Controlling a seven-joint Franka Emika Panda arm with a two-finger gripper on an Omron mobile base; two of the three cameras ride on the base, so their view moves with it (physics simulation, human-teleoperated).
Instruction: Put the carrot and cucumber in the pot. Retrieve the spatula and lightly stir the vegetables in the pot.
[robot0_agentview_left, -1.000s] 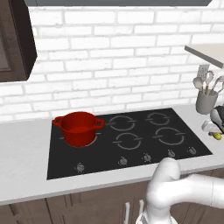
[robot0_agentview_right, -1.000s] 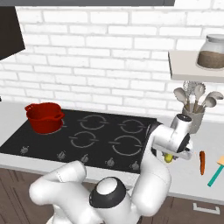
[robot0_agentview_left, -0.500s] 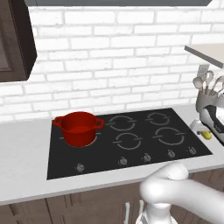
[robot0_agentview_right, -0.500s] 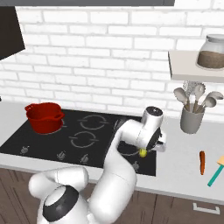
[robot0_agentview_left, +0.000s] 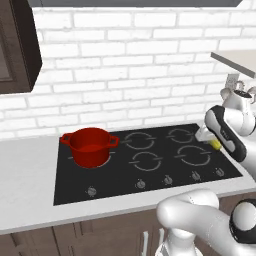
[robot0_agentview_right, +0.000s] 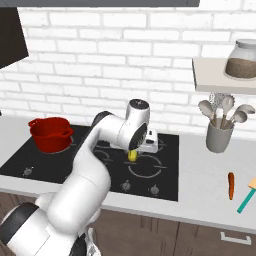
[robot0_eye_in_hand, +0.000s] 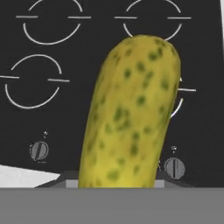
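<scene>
Hand view: cucumber (robot0_eye_in_hand: 131, 113) clamped in gripper (robot0_agentview_right: 133, 153); above hob (robot0_agentview_right: 165, 187)

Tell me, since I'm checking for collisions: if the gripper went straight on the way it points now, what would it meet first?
Probably the black cooktop. The gripper points down, holding the cucumber, and the hand view shows bare burner rings beyond it. The cucumber's tip would likely touch first; depth is unclear.

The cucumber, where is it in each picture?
Left base view: the cucumber peeks out at the far right, over the cooktop's right edge.
Right base view: middle, hanging under the jaws.
Hand view: big, center.
Shared landmark: the burner rings.
</scene>
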